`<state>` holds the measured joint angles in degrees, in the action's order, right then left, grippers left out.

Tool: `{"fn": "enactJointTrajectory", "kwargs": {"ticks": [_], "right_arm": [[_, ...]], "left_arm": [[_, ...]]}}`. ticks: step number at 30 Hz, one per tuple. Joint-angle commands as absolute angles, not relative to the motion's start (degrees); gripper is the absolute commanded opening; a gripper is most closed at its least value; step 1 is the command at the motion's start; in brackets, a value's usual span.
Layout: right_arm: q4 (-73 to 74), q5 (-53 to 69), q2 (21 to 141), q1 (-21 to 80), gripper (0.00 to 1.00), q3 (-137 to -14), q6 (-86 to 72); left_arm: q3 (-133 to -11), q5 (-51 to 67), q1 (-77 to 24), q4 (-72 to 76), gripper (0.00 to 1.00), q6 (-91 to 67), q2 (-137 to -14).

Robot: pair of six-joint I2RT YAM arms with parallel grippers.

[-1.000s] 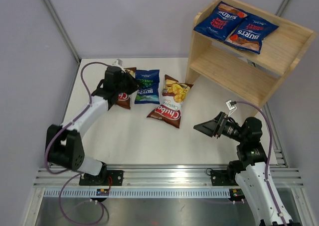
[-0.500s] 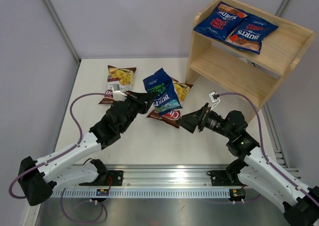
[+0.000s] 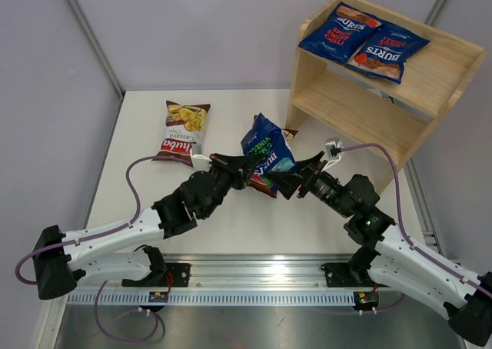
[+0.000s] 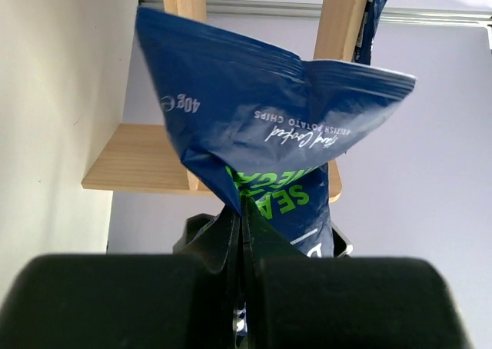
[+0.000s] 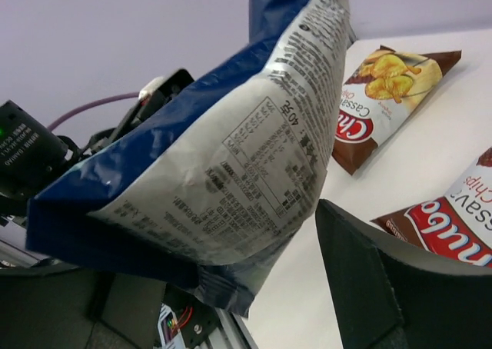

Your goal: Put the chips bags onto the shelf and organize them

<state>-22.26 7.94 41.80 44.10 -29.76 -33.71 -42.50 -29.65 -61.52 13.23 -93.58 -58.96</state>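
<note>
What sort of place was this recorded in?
Probably a robot lab test cell, not a shop: plain grey panel walls, two arms bolted to an aluminium rail, and a small bare wooden shelf staged with chip bags on a white table.
</note>
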Motion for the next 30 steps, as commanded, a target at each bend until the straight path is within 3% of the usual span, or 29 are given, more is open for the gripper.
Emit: {"fn": "enactJointTrajectory", "kwargs": {"ticks": [1,7,14,18,19,21,22,25,30], "right_arm": [[-30.05,3.78,41.31,45.00,0.78,-29.18,-30.85],[-30.50,3.51,40.08,45.00,0.58,-28.92,-29.97],[-31.55,5.71,37.97,45.00,0.26,-27.33,-29.88],[-31.20,7.99,38.06,45.00,0.20,-28.12,-29.62],[-31.11,8.78,37.80,45.00,0.19,-28.12,-29.53],[-30.33,9.58,36.57,45.00,0.12,-28.30,-28.74],[-30.15,9.93,35.52,45.00,0.03,-28.39,-28.74],[-27.08,11.07,33.32,45.00,0.00,-29.79,-27.34],[-15.51,20.89,31.64,45.00,0.00,-35.32,-23.21]], "left_arm": [[-41.92,-34.10,-63.28,17.67,0.00,-94.92,-59.33],[-41.22,-35.59,-64.25,17.06,0.00,-94.05,-58.36],[-42.71,-37.62,-64.25,15.29,0.01,-88.95,-56.87],[-43.15,-37.71,-64.25,16.87,0.23,-84.12,-56.60],[-42.98,-37.71,-64.25,17.40,0.45,-83.85,-56.51],[-41.84,-37.79,-64.25,18.19,0.60,-83.41,-55.99],[-41.40,-37.71,-64.34,18.37,0.74,-83.23,-55.81],[-39.21,-37.18,-64.25,19.24,0.99,-81.83,-54.58],[-37.79,-31.22,-63.55,28.01,0.99,-61.96,-50.99]]}}
